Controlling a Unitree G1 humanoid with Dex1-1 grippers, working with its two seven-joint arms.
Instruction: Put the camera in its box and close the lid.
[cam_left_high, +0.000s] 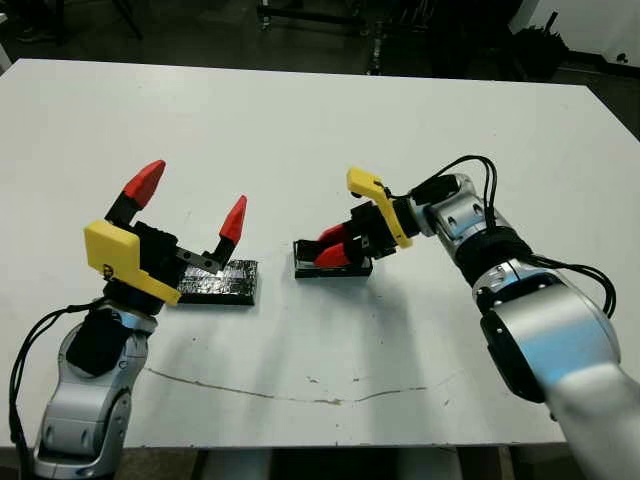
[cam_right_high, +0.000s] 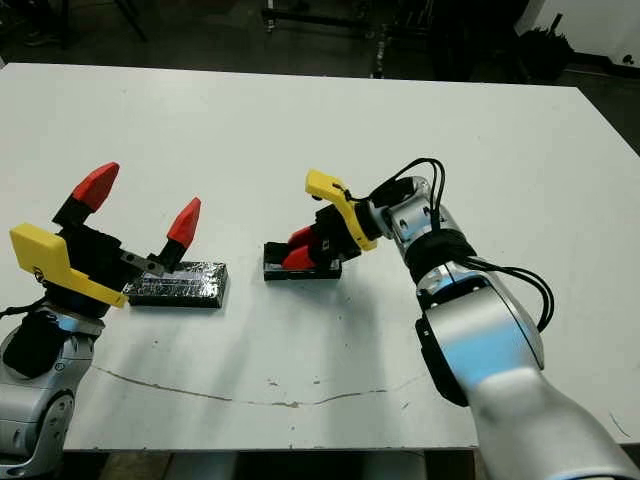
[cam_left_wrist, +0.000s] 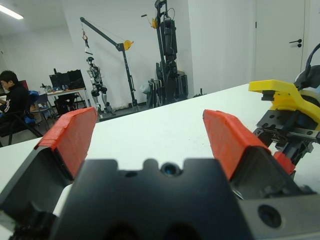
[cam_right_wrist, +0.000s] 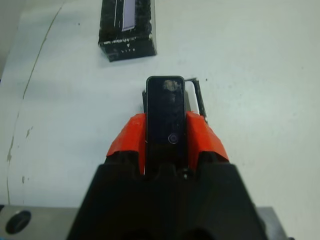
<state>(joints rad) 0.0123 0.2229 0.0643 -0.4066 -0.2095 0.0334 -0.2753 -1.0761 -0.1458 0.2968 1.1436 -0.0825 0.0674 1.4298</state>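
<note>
Camera (cam_right_wrist: 165, 112) has a smooth, glossy black face, smudged near its end. Lid (cam_right_high: 178, 284) is glossy black with a crinkly, reflective film look. Table (cam_left_high: 300, 130) is matt white, scuffed; right gripper (cam_right_wrist: 165, 137) fingers look like matt red plastic.

The flat rectangular slab lid (cam_left_high: 218, 282) lies on the table (cam_left_high: 300, 130), left of the shallow tray box (cam_left_high: 333, 266); the slim bar-shaped camera (cam_right_wrist: 165, 112) sits above the box.

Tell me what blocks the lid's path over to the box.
Nothing visible does. Bare table separates the lid from the box. The right gripper, holding the camera, is at the box; the left gripper hovers open above the lid.
</note>
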